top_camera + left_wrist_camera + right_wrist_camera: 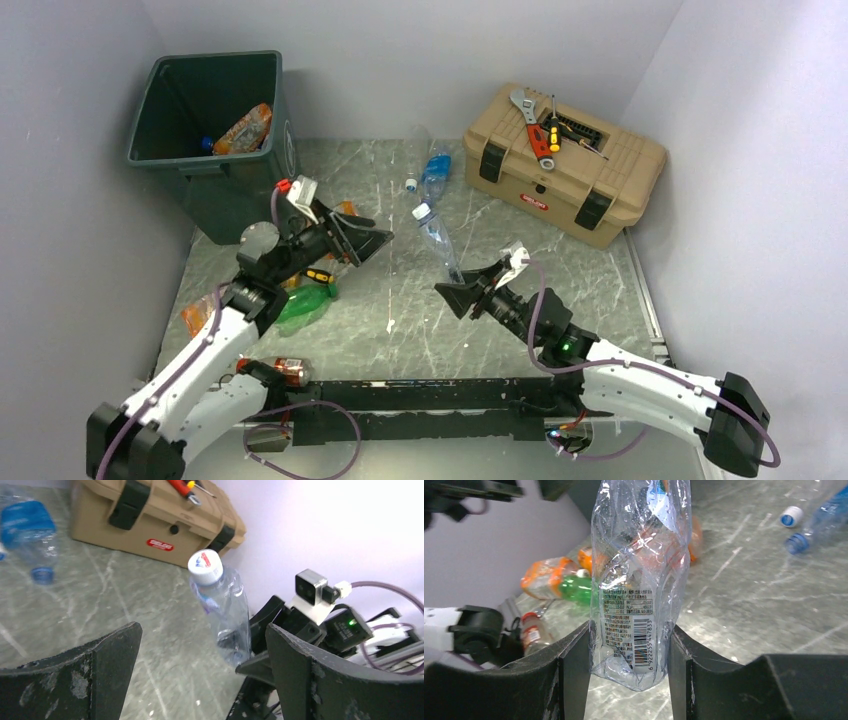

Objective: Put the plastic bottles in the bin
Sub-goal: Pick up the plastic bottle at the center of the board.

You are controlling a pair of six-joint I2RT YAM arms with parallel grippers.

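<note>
The cap of the clear crushed bottle [639, 580] is cut off by the top edge of the right wrist view. Its lower body, with a barcode label, is pinched between the two fingers of the right gripper [630, 655], which are closed partway against its sides. From above, the bottle's base is hidden inside those jaws and its white cap points toward 11 o'clock.

The left gripper [368, 240] is spread to its widest with nothing in it. It faces the held bottle across a strip of marbled tabletop [420, 340].

A green bottle [305, 305] is half covered by the left arm, and an orange-wrapped bottle [195, 315] at 9 o'clock is partly masked by it.

The bin [160, 160] stands at 11 o'clock, close to the wall corner. An orange bottle [247, 128] is seen inside, and the rest of the bin's floor is lost in shadow. A blue-labelled bottle [436, 165] lies at 12 o'clock, near the tan toolbox [560, 180] at 1 o'clock.
</note>
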